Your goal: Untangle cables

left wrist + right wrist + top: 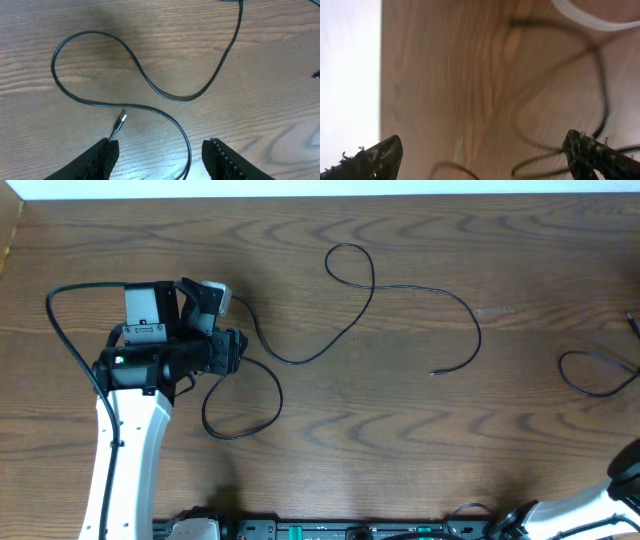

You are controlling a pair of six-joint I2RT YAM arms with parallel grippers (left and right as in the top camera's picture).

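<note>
A: Found the long black cable [405, 287] sprawled in loose curves across the middle of the wooden table [400, 460], with its free end well right of the left arm. Checked the left gripper [160, 162]?

B: Checked. Found its fingers [102, 160] apart, clamping nothing. Saw the cable run between them on the wood, touching neither. Spotted a silver-tipped plug [122, 119] just ahead of one fingertip.

A: And the right gripper [485, 160]?

B: Found it spread wide as well, with the right arm [600, 505] low in the overhead view's right corner. Made out blurred dark cords [605, 80] and a white section [590, 17] beneath it, too smeared for more. Noted a second black cable [563, 367] looped by the table's right edge.
</note>
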